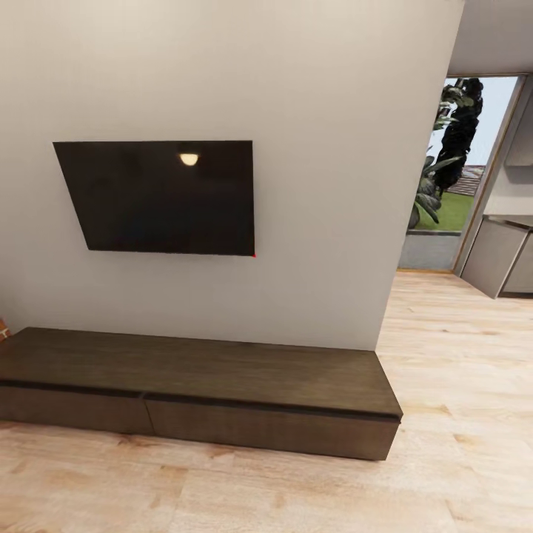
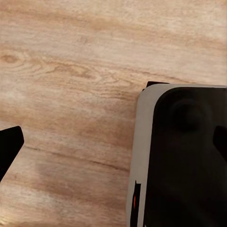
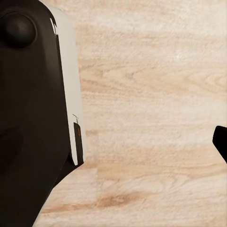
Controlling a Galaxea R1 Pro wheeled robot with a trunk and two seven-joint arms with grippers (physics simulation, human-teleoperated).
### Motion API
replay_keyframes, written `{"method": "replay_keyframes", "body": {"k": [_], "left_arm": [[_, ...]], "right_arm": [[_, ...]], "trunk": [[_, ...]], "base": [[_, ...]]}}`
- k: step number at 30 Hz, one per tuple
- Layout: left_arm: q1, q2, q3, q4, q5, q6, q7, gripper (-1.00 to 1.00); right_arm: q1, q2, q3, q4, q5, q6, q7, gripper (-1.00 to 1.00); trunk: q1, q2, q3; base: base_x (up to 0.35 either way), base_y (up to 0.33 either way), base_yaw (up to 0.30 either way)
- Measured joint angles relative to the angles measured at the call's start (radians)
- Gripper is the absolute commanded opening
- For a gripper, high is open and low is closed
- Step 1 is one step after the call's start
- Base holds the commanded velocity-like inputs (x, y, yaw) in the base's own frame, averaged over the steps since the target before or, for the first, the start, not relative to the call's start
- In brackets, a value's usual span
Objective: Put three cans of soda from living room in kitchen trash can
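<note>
While your head camera faces the living room's black television [image 1: 159,196] and low dark-wood cabinet [image 1: 200,385], both wrist cameras look down at plank floor [image 2: 71,71] beside the robot's base [image 2: 184,161] (probably). Each pincer's fingertips [image 2: 9,146] barely show, so I cannot tell their spread.

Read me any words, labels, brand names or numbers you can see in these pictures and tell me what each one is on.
There is no readable text in any view.
The black wall television has a blank screen, showing a reflected lamp and a tiny red light at its lower corner.
The long low dark-wood cabinet has plain fronts with no label.
A small orange mark on the robot's body is too small to read.
</note>
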Motion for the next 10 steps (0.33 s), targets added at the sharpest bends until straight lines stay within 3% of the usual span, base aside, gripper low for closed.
{"method": "replay_keyframes", "body": {"k": [10], "left_arm": [[0.000,0.000,0.000,-0.001,0.000,0.000,-0.001,1.00]], "right_arm": [[0.000,0.000,0.000,0.000,0.000,0.000,0.000,1.00]], "trunk": [[0.000,0.000,0.000]], "base": [[0.000,0.000,0.000]]}}
